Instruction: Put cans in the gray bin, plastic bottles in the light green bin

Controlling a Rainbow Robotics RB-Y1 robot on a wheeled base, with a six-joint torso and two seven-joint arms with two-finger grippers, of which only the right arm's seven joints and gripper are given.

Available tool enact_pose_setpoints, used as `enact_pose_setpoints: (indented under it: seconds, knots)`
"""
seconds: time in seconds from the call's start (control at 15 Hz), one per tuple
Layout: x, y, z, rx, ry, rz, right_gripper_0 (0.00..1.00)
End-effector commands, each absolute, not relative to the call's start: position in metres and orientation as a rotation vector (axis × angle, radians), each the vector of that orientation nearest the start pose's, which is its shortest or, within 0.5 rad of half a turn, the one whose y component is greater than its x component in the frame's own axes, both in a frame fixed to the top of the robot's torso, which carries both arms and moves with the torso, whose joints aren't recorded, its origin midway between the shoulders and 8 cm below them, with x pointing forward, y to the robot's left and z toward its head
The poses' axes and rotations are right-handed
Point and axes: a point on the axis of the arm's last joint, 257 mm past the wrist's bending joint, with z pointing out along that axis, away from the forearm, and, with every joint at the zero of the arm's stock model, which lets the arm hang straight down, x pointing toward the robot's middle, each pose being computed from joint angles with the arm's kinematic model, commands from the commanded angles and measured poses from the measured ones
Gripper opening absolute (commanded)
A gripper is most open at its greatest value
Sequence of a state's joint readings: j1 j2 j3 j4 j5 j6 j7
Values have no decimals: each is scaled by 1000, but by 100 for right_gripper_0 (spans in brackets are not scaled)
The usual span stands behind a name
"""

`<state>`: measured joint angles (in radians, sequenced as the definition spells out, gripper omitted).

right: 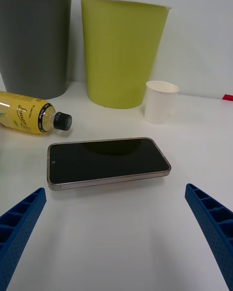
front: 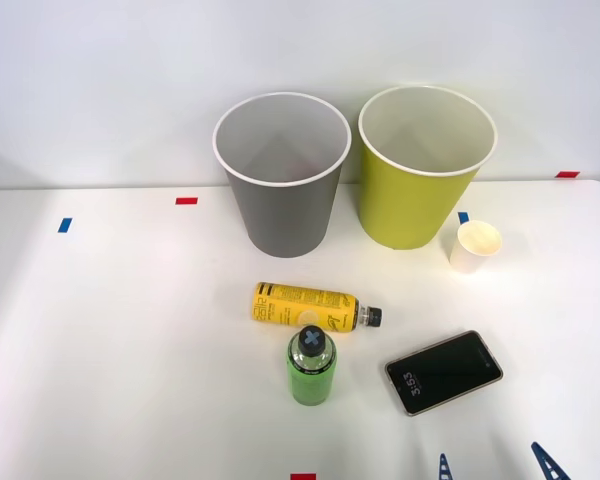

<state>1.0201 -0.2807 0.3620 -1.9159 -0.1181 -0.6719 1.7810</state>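
Nothing sorted yet: both plastic bottles (front: 310,335) mid-table, gray bin (front: 282,175) and light green bin (front: 425,165) at the far edge apparently empty, right gripper (right: 116,233) jaws wide apart, holding nothing.

A black phone (front: 444,372) lies flat near a white paper cup (front: 475,246).

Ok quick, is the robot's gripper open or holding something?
Right gripper: open, holding nothing, hovering just in front of the black phone.
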Motion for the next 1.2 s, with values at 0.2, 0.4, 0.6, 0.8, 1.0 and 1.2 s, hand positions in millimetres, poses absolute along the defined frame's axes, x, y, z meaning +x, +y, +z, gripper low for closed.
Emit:
enact_pose_setpoints:
  seconds: [0.2,0.4,0.6,0.8,1.0,1.2]
  knots:
    - [215,-212,-279,-143,1582,-51,100]
    - [215,-212,-279,-143,1582,-51,100]
    - [215,-212,-279,-143,1582,-51,100]
    - [215,-212,-279,-143,1582,-51,100]
    - [215,-212,-279,-143,1582,-51,100]
    - [215,-212,-279,-143,1582,-51,100]
